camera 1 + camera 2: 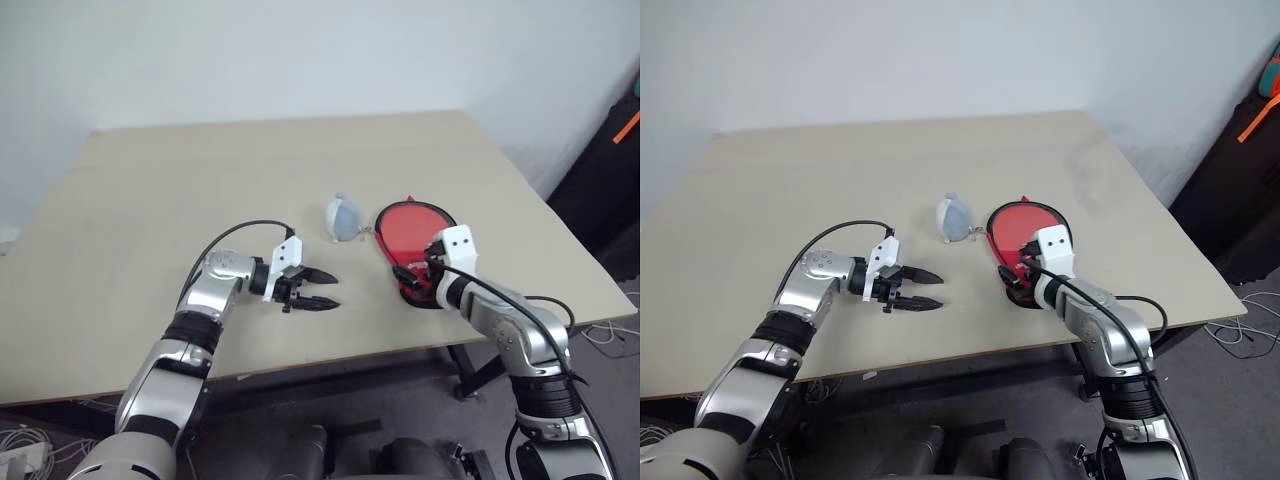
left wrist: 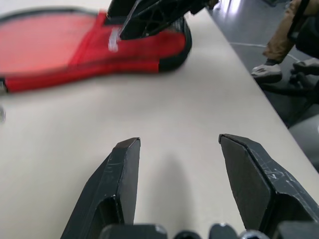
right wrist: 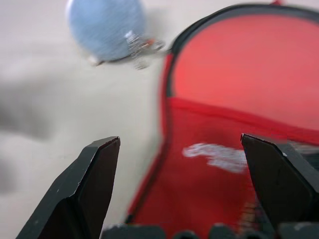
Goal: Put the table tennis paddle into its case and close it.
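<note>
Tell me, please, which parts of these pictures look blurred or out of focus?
Right wrist view: the round grey-blue lump and the white logo on the red paddle-shaped zip case are smeared. Left wrist view: the case looks soft, the black fingers sharper. Both eye views: fairly crisp.

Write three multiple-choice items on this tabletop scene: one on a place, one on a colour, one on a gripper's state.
1. Where does the small grey lump lie?
A. beside the case's wide end, toward the robot's left
B. on top of the case
C. between the left gripper's fingers

2. What colour is the face of the case?
A. blue
B. red
C. green

3. How does the left gripper stand?
A. shut on the case
B. shut on the lump
C. open over bare table

Key: 1 A, the lump sits on the table just beside the round end. 2 B, the face shows red with black edging. 3 C, the fingers are apart with nothing between.
</note>
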Robot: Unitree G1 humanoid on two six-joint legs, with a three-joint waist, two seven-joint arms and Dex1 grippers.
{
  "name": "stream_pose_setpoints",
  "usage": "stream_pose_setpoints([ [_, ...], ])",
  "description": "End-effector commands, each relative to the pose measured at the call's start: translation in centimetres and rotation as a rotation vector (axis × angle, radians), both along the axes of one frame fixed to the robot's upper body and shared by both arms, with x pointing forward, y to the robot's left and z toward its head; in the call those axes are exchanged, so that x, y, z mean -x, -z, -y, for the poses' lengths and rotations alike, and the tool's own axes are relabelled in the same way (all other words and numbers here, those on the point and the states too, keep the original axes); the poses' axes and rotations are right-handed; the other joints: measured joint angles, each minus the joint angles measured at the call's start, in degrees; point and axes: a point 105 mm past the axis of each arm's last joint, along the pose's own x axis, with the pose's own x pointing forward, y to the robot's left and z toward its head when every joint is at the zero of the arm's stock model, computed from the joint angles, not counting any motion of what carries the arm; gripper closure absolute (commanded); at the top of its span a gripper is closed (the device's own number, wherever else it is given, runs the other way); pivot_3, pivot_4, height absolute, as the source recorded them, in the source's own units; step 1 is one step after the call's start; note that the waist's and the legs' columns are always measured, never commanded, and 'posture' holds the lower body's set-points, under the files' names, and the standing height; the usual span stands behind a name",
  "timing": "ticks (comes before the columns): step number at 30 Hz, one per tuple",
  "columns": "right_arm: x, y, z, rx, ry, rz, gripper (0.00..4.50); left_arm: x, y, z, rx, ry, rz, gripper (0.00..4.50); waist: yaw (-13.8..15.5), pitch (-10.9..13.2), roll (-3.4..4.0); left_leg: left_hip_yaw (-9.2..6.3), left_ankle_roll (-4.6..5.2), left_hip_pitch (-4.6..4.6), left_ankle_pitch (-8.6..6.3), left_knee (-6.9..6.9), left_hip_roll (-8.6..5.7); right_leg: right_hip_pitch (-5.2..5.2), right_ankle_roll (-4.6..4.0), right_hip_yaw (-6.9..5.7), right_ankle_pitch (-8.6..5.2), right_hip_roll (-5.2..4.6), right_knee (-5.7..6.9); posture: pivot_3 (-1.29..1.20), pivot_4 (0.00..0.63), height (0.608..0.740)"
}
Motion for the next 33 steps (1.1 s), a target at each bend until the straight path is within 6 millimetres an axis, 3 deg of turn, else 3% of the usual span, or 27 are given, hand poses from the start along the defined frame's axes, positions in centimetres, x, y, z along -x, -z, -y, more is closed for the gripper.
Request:
stream_pose_setpoints([
  [1,0.0,-0.5,-1.1,0.029,-0.035,0.028,0.28,-0.3,-1.2,0.4,0.027,-0.012,0.057,1.73,0.1,0.0,-0.02,0.0,0.01,0.0,-0.01,0.02,-0.01,0.0,0.0,0.01,0.0,0.0,0.01,0.0,0.0,0.74],
  [9,0.5,2.2,-0.4,0.138,-0.01,-0.073,0.28,-0.7,-1.2,1.5,0.052,-0.031,0.072,1.73,0.3,-0.1,-0.14,0.01,0.03,0.01,-0.02,0.09,-0.03,0.01,0.0,0.02,0.0,0.0,0.08,0.0,0.0,0.74],
  [14,0.4,2.6,0.4,0.161,0.034,-0.097,0.28,-0.8,-1.3,1.8,0.053,-0.023,0.077,1.73,0.3,-0.6,-0.51,-0.04,0.03,0.01,-0.02,0.12,-0.06,0.04,0.0,0.04,0.0,0.0,0.08,0.0,0.0,0.74],
  [17,0.7,3.4,0.8,0.198,0.05,-0.129,0.84,-0.9,-1.4,2.1,0.056,-0.019,0.079,1.69,0.3,-0.8,-0.46,-0.18,0.06,0.01,-0.04,0.24,-0.18,0.09,0.01,0.21,-0.01,0.01,0.12,0.0,0.0,0.74],
  [23,1.0,4.1,1.2,0.284,0.054,-0.137,2.96,-1.1,-1.7,2.4,0.058,-0.01,0.084,1.69,0.3,-1.2,-0.45,-0.27,0.17,0.06,-0.09,0.63,-0.28,0.1,0.01,0.19,-0.01,-0.02,0.52,0.0,0.0,0.74],
  [32,1.5,4.8,1.6,0.372,0.03,-0.165,2.96,-1.2,-2.1,2.8,0.056,-0.002,0.093,1.69,0.4,-1.6,-0.37,-0.37,0.22,0.06,-0.11,0.73,-0.35,0.15,0.01,0.18,-0.01,-0.05,0.53,0.0,0.0,0.74],
  [33,1.4,4.9,1.6,0.369,0.036,-0.169,3.14,-1.2,-2.1,2.8,0.057,-0.002,0.093,1.69,0.4,-1.6,-0.38,-0.38,0.22,0.06,-0.11,0.73,-0.36,0.16,0.01,0.18,-0.01,-0.05,0.53,0.0,0.0,0.74],
])
